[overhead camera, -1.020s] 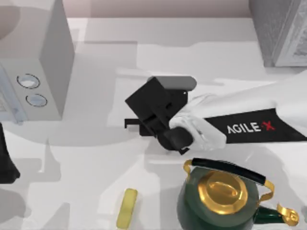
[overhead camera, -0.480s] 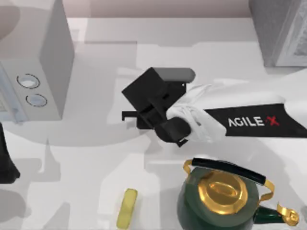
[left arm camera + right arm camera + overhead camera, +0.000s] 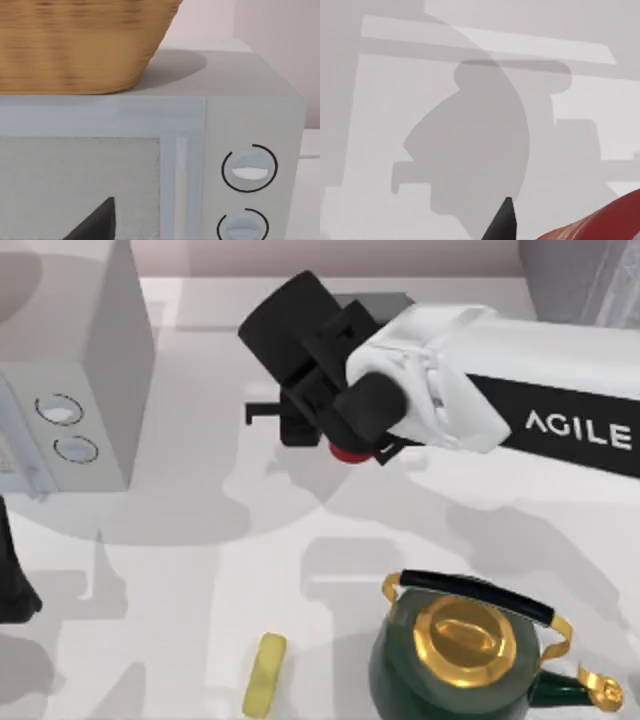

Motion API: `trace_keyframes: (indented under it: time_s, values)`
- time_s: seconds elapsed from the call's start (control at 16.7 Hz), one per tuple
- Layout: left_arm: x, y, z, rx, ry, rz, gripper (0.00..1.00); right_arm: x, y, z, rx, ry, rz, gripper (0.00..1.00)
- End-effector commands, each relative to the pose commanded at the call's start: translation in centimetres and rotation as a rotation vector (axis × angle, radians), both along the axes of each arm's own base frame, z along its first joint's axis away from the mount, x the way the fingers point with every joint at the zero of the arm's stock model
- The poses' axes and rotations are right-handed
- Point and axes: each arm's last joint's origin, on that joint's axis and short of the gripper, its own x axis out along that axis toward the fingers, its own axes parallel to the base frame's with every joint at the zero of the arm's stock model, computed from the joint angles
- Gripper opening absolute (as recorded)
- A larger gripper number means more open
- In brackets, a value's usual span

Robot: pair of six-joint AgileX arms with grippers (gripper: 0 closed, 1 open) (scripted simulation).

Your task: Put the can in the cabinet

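The can (image 3: 348, 452) shows as a red edge under my right wrist in the top view, and its red side (image 3: 602, 222) fills a corner of the right wrist view. My right gripper (image 3: 335, 435) is shut on the can and holds it high above the table, near the back middle. One black fingertip (image 3: 504, 222) shows beside the can, with the table far below. The grey cabinet (image 3: 578, 270) stands at the back right corner. My left arm (image 3: 10, 580) stays at the left edge, in front of the microwave.
A grey microwave (image 3: 70, 370) with two dials stands at the back left; a wicker basket (image 3: 75, 40) sits on top of it. A green kettle (image 3: 460, 650) with a gold lid stands front right. A yellow oblong block (image 3: 265, 672) lies front centre.
My right arm has risen and moved toward the back of the table. The can's red edge now shows under the wrist. The kettle, block and left arm have not moved.
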Motion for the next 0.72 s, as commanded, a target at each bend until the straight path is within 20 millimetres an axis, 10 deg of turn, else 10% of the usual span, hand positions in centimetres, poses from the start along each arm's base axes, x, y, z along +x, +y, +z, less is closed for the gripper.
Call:
trace_keyframes:
  time_s: [0.72]
  values:
    - [0.0,0.0,0.0,0.0,0.0,0.0,1.0,-0.8,-2.0,5.0,0.059,-0.052,0.047,0.0]
